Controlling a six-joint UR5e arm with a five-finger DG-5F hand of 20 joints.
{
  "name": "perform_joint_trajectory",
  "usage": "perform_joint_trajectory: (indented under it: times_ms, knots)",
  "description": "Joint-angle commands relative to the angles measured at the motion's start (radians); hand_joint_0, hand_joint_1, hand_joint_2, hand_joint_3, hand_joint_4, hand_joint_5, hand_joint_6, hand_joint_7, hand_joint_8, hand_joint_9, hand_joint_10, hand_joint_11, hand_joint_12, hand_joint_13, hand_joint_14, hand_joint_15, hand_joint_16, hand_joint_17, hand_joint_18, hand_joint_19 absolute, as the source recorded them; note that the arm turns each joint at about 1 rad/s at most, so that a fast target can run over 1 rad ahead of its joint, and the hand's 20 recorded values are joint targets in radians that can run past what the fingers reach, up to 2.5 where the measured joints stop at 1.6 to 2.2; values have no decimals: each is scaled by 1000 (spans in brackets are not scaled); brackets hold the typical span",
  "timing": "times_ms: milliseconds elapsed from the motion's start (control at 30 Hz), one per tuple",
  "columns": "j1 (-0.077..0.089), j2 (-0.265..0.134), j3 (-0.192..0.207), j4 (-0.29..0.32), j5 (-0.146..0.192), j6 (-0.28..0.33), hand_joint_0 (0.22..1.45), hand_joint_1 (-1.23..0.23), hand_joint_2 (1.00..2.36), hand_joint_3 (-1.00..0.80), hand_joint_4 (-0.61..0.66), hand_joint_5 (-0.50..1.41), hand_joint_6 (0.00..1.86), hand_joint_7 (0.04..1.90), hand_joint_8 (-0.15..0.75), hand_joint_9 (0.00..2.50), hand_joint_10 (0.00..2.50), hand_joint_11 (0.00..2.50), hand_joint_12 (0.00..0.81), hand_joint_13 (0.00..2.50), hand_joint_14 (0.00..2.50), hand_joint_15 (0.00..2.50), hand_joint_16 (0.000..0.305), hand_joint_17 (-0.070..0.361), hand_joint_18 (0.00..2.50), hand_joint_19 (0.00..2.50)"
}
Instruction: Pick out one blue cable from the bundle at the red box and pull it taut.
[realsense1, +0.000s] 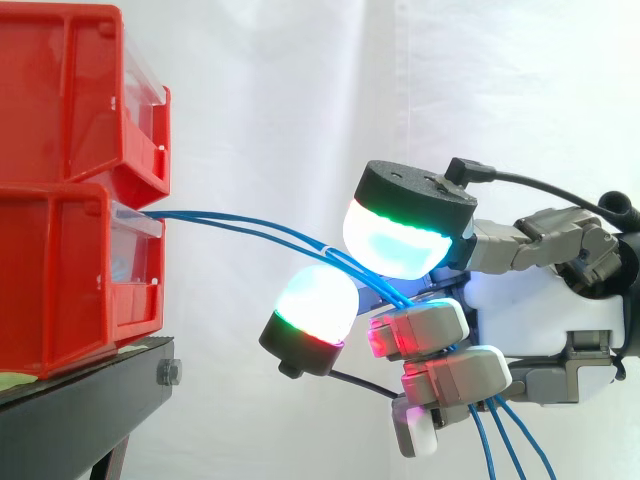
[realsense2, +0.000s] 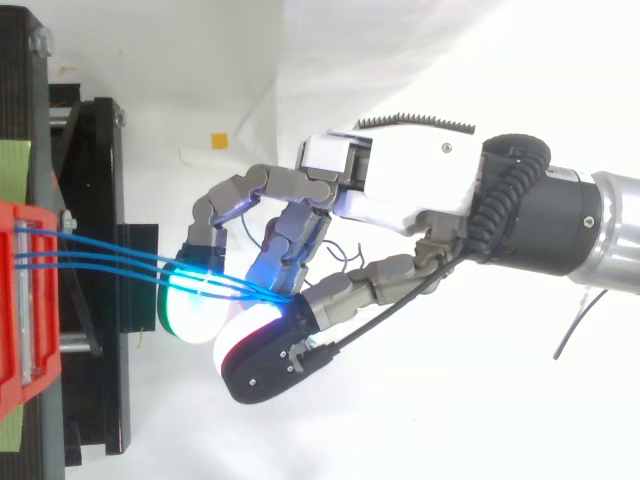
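Selection step: hand (realsense1: 540, 300) curled round several blue cables (realsense1: 240, 225) right of the red box (realsense1: 60, 280); next, isolate one, then draw it rightward.

Thin blue cables (realsense1: 232, 219): bundle exits lower red box (realsense1: 60, 280) front, slopes toward 4 o'clock, slightly bowed, converging; loose ends dangle at 6 o'clock.

The red bins (realsense1: 60, 110) look like glossy plastic. Beneath them, the black stand (realsense1: 80, 415) is matt metal. The blue cables (realsense1: 200, 215) leaving them have smooth sheaths; the hand (realsense2: 400, 185) wears shiny white plastic.
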Motion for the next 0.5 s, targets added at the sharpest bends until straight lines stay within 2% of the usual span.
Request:
perform_joint_trajectory:
  times_ms: [0, 133, 200, 300, 467]
  knots:
    - [0, 0, 0, 1, 2, -9, 589, -735, 1000, -500, 224, -172, 789, 902, 267, 1229, 24, 1439, 285, 1309, 27, 1335, 44, 98, 812, 885]
    - [0, 0, -1, 1, 4, -9, 577, -688, 1000, -500, 215, -165, 787, 901, 266, 1250, 25, 1444, 289, 1320, 27, 1321, 44, 98, 817, 883]
    - [0, 0, 0, 1, 4, -9, 618, -600, 1000, -500, 209, -159, 786, 916, 256, 1269, 26, 1432, 276, 1317, 27, 1317, 42, 95, 809, 889]
    - [0, 0, 0, 1, 4, -9, 637, -585, 1000, -500, 191, -160, 797, 917, 249, 1270, 25, 1443, 274, 1320, 27, 1323, 43, 96, 808, 891]
    - [0, 0, -1, 1, 5, -9, 624, -598, 1013, -360, 177, -170, 826, 913, 257, 1251, 25, 1420, 278, 1307, 26, 1311, 44, 98, 800, 903]
